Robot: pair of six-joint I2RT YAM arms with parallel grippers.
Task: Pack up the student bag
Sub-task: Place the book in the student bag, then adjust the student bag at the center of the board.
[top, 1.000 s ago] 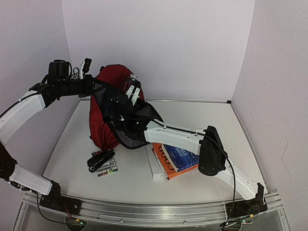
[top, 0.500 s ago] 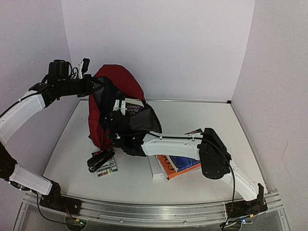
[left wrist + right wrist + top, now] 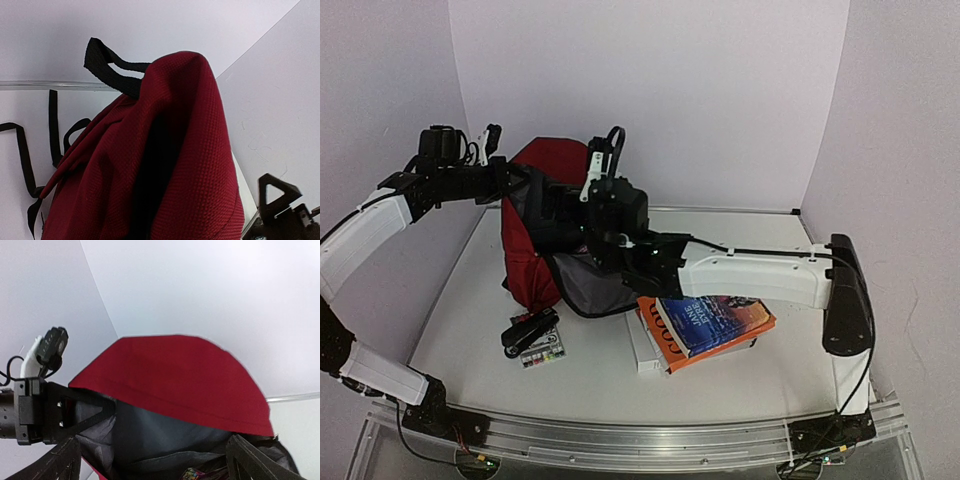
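The student bag (image 3: 532,265), dark red with grey lining (image 3: 165,435), stands at the back left with its mouth facing right. My left gripper (image 3: 513,178) is shut on the bag's upper rim and holds the mouth up; in the left wrist view red fabric (image 3: 190,150) covers its fingers. My right gripper (image 3: 603,160) hangs open and empty just outside the mouth, one dark fingertip (image 3: 60,462) at each lower corner of its view. A colourful book corner (image 3: 192,474) shows low inside the bag.
A stack of books (image 3: 705,325) lies on the table under my right forearm. A black stapler (image 3: 528,330) and a small box of coloured pieces (image 3: 542,351) lie in front of the bag. The bag's black handle loop (image 3: 107,60) points toward the back wall.
My right gripper has opened, let go of the book at the bag's mouth and drawn up and back. The left gripper has held its grip.
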